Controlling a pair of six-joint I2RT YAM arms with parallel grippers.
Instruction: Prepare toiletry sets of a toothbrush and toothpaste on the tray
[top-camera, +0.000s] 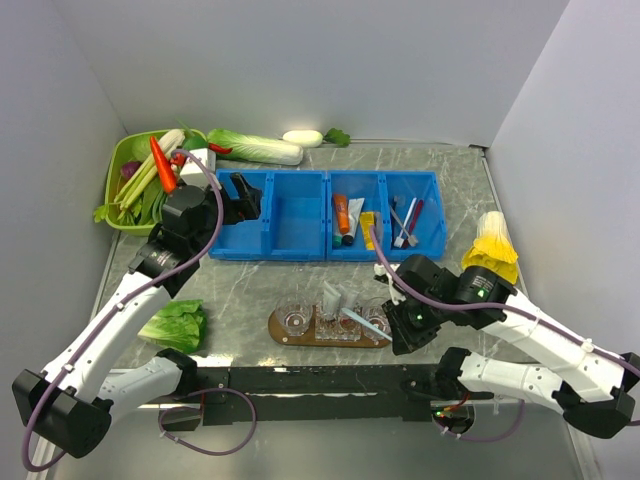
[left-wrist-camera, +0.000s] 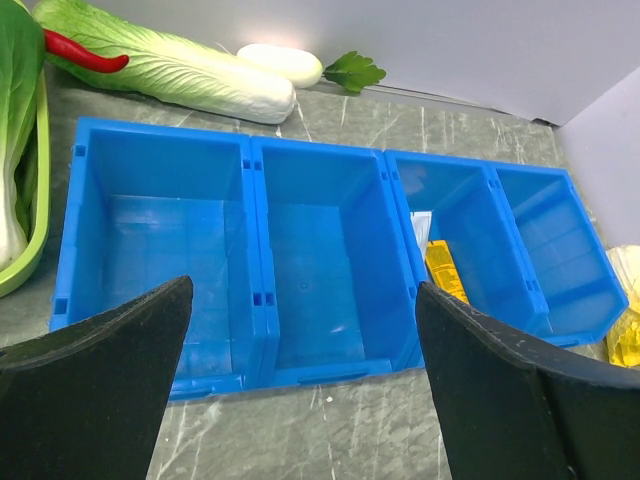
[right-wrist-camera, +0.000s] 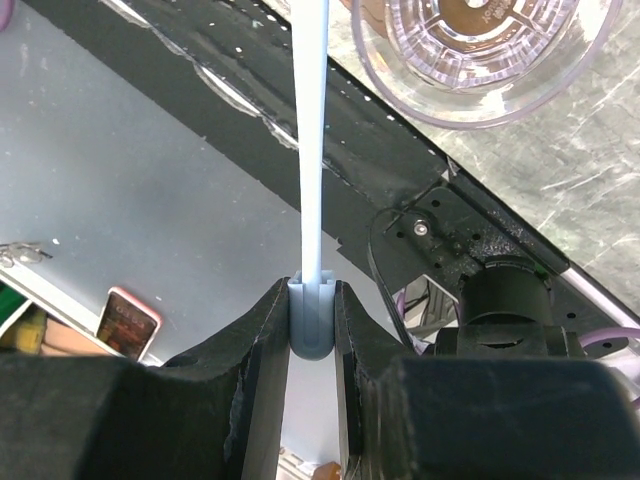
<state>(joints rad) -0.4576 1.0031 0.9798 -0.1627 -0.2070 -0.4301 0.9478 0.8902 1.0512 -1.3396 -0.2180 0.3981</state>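
Observation:
The brown wooden tray (top-camera: 277, 325) lies near the table's front edge and holds clear cups (top-camera: 297, 318). A white toothpaste tube (top-camera: 331, 296) stands in the middle cup. My right gripper (top-camera: 393, 322) is at the tray's right end, shut on a light blue toothbrush (top-camera: 364, 320) that slants over the tray. In the right wrist view the head end (right-wrist-camera: 312, 312) is clamped between my fingers, beside a clear cup (right-wrist-camera: 480, 50). My left gripper (top-camera: 246, 200) hovers open and empty over the left blue bins (left-wrist-camera: 320, 250). Another white tube (top-camera: 357, 214) lies in a bin.
The blue bins (top-camera: 300, 240) also hold an orange tube (top-camera: 342, 212), a yellow pack (left-wrist-camera: 446, 270) and several toothbrushes (top-camera: 405, 220). A green basket (top-camera: 118, 172) of vegetables stands at the back left, a cabbage (top-camera: 255, 147) behind the bins, bok choy (top-camera: 175, 325) at the front left, a yellow object (top-camera: 492, 246) at the right.

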